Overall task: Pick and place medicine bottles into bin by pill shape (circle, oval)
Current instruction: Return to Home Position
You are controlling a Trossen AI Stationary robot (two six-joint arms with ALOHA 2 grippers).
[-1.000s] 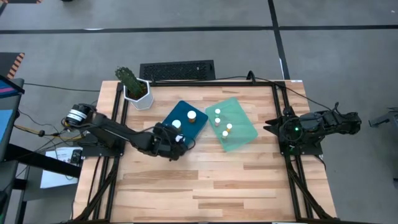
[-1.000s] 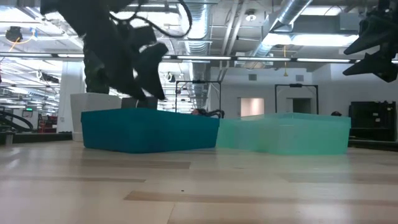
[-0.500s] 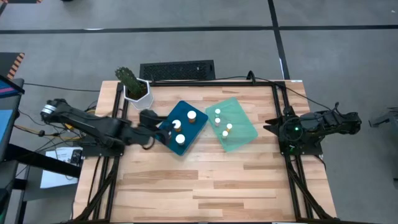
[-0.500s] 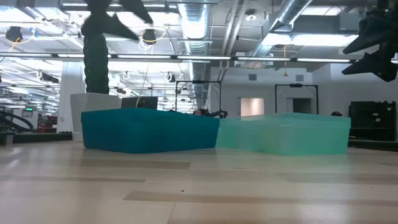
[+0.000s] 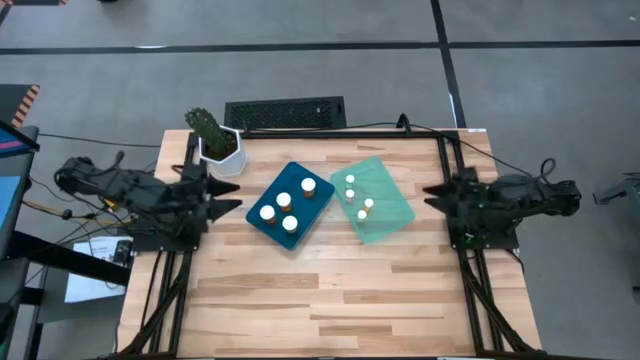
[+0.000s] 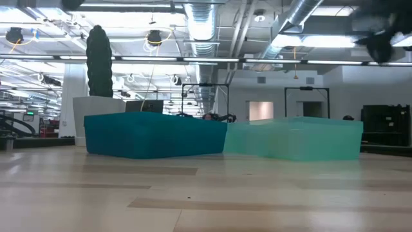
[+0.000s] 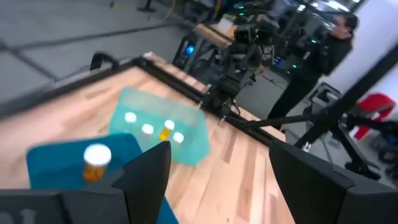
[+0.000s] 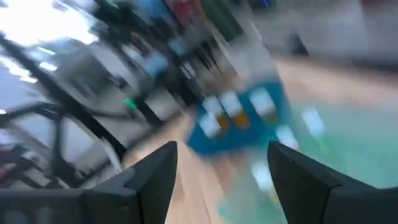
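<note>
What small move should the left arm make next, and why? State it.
Probably just settle at rest: the left gripper is open and empty at the table edge; four medicine bottles stand in the blue tray, four in the green tray.

On the surface (image 5: pixel 330 290) we see the left tray (image 5: pixel 320 200) just beside the right tray (image 5: pixel 388 190). Four bottles (image 5: pixel 284 200) stand in each. The plant pot (image 5: pixel 225 158) sits behind the left tray.

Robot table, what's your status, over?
Left gripper open, empty, parked left. Right gripper open, empty, parked right. Four medicine bottles in blue tray, four in green tray. Cactus pot apart.
</note>
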